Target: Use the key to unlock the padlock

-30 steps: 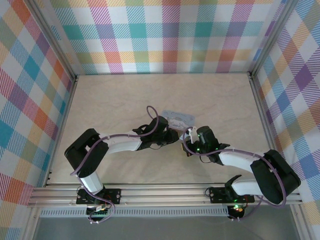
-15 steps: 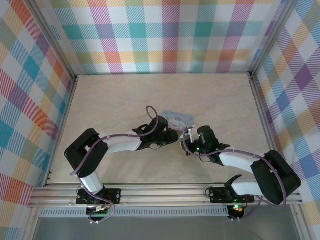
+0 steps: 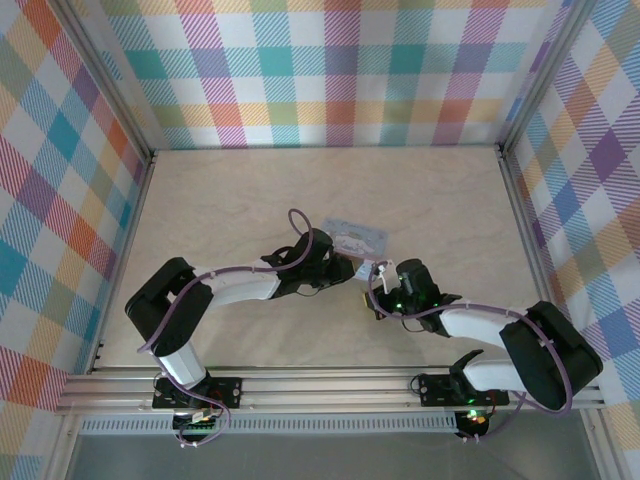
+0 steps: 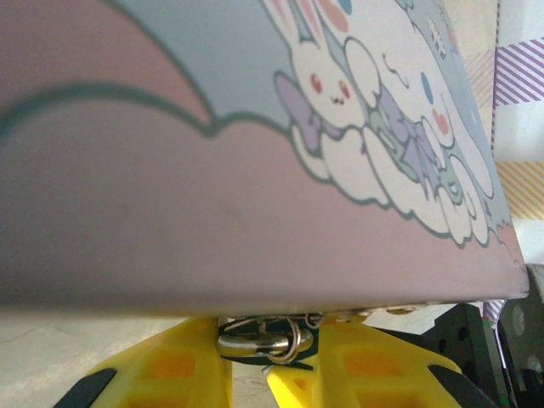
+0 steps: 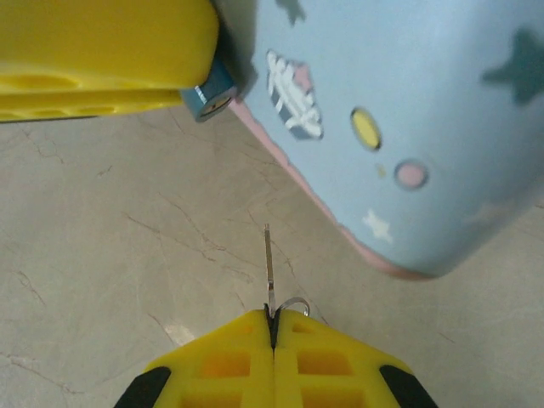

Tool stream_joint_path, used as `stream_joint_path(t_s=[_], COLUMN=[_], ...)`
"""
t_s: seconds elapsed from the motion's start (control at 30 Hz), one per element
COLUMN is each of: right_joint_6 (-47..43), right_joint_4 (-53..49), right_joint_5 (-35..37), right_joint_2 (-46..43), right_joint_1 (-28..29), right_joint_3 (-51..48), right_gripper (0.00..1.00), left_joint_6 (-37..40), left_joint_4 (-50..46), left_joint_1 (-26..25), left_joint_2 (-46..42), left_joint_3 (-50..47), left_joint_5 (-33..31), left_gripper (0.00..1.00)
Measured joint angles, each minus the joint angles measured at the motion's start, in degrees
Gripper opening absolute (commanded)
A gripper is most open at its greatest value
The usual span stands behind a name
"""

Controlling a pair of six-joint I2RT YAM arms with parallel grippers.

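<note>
A pale marbled table (image 3: 450, 200) carries a light-blue cartoon tin (image 3: 356, 238).

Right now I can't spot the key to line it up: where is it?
In the right wrist view, the key is pinched in the shut right gripper, its blade pointing toward the tin, with the padlock ahead to its left.

One tin (image 3: 356, 238), one padlock (image 5: 212, 96), one key (image 5: 268, 263), two pincers: left pincer (image 4: 251, 357), right pincer (image 5: 273, 327).

Left gripper (image 4: 251, 350) pinched; right gripper (image 5: 272, 320) closed
</note>
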Motion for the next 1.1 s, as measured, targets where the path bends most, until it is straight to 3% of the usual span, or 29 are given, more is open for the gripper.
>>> stream_joint_path(t_s=[1.1], right_joint_6=[-1.6], right_joint_4=[6.8], right_joint_5=[-1.0], right_joint_2=[1.4], right_joint_1=[0.0], right_joint_3=[0.9], right_gripper=[0.0], left_joint_6=[0.0], left_joint_4=[-0.2], left_joint_1=[0.0], left_joint_2=[0.0], left_joint_3=[0.0], left_joint_5=[1.4], left_gripper=[0.22])
